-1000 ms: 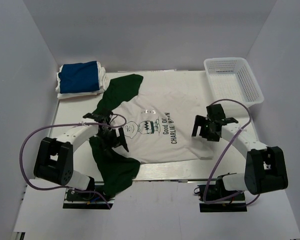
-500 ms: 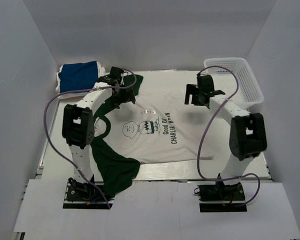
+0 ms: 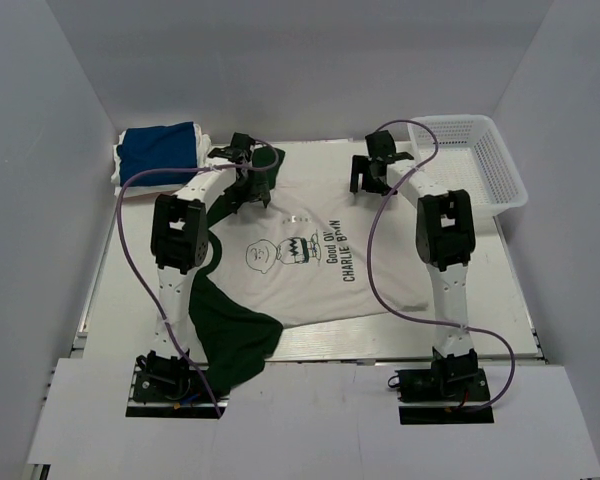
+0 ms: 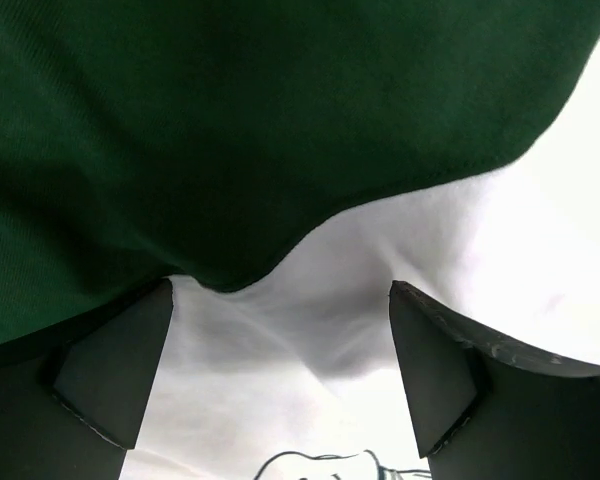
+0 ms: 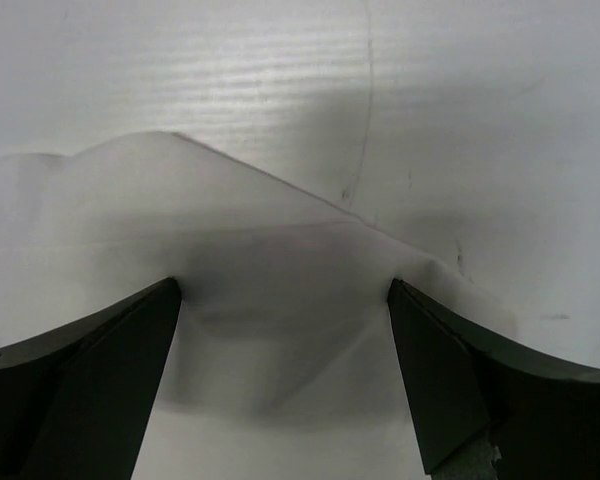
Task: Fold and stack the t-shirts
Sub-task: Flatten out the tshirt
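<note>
The left jaws are being held wide apart, with nothing clamped between them. In the left wrist view they are being lowered close over cloth, where a dark green sleeve of the white t-shirt (image 4: 360,300) is meeting its white body; whether the tips are touching the cloth cannot be told. The right jaws are likewise being held wide apart and are gripping nothing. Between them, in the right wrist view, a rumpled corner of the white t-shirt is being framed, with the bare desk (image 5: 430,100) showing just beyond it.

From above, both arms are being stretched out to the far side of the desk, the left one over the far left part of the white t-shirt beside the green sleeve, the right one over its far right corner. The white t-shirt is being shown spread flat in the middle of the desk, its cartoon face and "Charlie Brown" print upward. Its dark green sleeves are lying at the far left and at the near left, where one is reaching past the desk's near edge. The royal blue t-shirt (image 3: 158,152) is lying folded in the far left corner, on folded white cloth (image 3: 130,185). A white mesh basket (image 3: 500,165) is standing in the far right corner.
</note>
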Tool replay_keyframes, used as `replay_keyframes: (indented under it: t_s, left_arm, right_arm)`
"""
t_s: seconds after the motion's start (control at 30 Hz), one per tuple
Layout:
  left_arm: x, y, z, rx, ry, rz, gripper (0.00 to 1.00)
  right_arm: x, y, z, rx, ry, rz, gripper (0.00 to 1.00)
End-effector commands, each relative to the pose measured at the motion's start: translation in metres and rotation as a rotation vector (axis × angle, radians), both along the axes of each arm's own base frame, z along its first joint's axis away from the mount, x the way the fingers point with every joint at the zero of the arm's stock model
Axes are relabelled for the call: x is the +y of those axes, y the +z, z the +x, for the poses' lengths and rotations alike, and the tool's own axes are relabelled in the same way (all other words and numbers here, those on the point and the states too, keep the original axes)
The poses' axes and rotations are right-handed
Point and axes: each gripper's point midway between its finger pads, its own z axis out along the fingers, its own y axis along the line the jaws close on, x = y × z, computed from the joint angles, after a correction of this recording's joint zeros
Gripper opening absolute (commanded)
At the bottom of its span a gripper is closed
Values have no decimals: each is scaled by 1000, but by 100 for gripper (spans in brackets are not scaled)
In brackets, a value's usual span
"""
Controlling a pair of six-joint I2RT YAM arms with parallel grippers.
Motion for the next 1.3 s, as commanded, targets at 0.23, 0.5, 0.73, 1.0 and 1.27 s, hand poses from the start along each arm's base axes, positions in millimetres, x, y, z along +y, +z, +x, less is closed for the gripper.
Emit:
replay_keyframes:
  t_s: [0.23,0.5,0.73,1.0,1.27]
  left_arm:
    - [-10,14,57,-178,-98,-114,99]
    - [-37,40,108,-374,-211,-230,99]
    - [-59,109,111,-495,-269,-356,99]
    - [-98,142,-15,-249,-329,-465,99]
    - [-68,73,-173,85,-247,-365,99]
  right_arm:
    - [-55,-50,2,199,-228,-19,90]
    - [-37,-20,42,62,-3,51,90]
    - [-10,87,41,-184,247,-15,90]
    - [27,113,-78,-95,333,195,90]
    - [-51,80,-230,92,-103,158,90]
